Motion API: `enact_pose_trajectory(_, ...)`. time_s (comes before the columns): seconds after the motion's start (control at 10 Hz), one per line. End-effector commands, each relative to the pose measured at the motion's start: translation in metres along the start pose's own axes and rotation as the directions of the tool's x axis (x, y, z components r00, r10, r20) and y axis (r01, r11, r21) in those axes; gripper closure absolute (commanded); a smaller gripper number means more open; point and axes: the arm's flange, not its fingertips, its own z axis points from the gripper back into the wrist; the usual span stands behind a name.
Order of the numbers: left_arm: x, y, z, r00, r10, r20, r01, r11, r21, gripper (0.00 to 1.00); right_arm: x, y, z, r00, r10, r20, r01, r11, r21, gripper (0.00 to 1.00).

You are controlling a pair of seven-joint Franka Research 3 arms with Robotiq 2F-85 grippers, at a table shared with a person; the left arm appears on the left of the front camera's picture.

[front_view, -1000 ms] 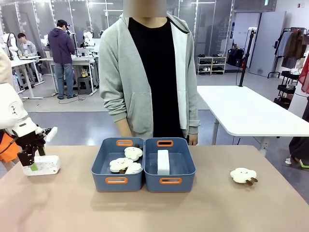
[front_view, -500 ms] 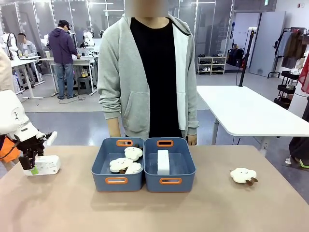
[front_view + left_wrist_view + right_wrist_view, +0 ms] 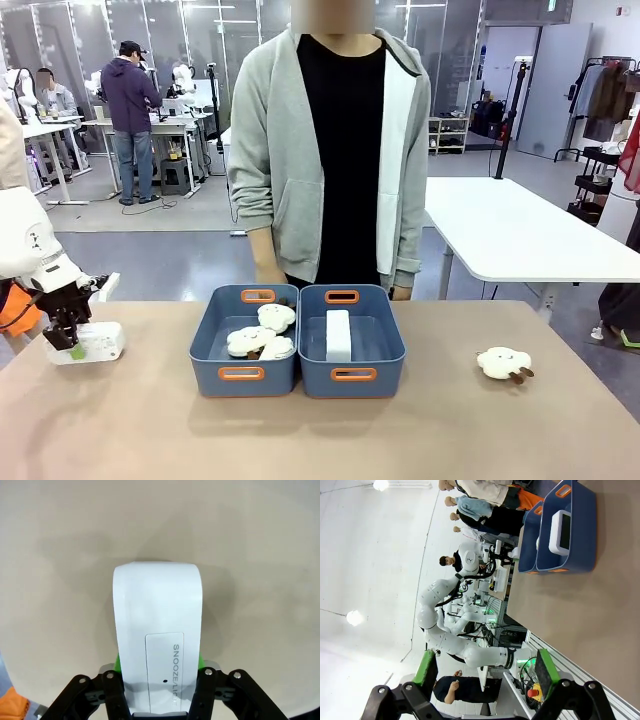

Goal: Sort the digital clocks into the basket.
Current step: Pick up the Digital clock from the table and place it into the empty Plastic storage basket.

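At the table's far left lies a white digital clock (image 3: 98, 342), with my left gripper (image 3: 66, 336) shut on its near end. In the left wrist view the clock (image 3: 156, 615) lies on the tan table between my green pads (image 3: 118, 663), its snooze label facing up. A second digital clock (image 3: 338, 335) lies in the right-hand blue basket (image 3: 385, 352). In the right wrist view that basket (image 3: 582, 525) and its clock (image 3: 559, 531) appear far off. My right gripper (image 3: 485, 670) is open and holds nothing.
An identical blue bin (image 3: 208, 345) sits against the basket's left side and holds cream plush toys (image 3: 262, 335). Another plush toy (image 3: 503, 363) lies at the table's right. A person (image 3: 340, 150) stands at the far edge behind the bins.
My left gripper has gone from open to shut on the clock at the far left. The person has shifted to the right. The right gripper stays open.
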Motion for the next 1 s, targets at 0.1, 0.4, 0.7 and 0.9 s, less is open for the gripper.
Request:
enact_pose_trajectory(0.1,0.003,0.004,0.015,0.998,0.055,0.019,-0.056,0.998,0.028,0.96,0.001,0.003,0.000,1.000,0.017,0.002,-0.017,1.000,0.010,0.00)
enact_pose_trajectory(0.4,0.020,-0.029,0.081,0.985,0.113,0.128,-0.119,0.992,0.046,1.00,0.001,0.003,0.000,1.000,0.017,0.002,-0.017,1.000,0.010,0.00)
enact_pose_trajectory(0.7,0.067,-0.094,0.179,0.934,0.168,0.315,-0.194,0.980,0.053,1.00,0.001,0.003,0.000,1.000,0.017,0.002,-0.017,1.000,0.010,0.00)
enact_pose_trajectory(0.9,0.089,-0.117,0.190,0.911,0.137,0.388,-0.166,0.985,0.043,1.00,0.001,0.003,0.000,1.000,0.017,0.002,-0.017,1.000,0.010,0.00)
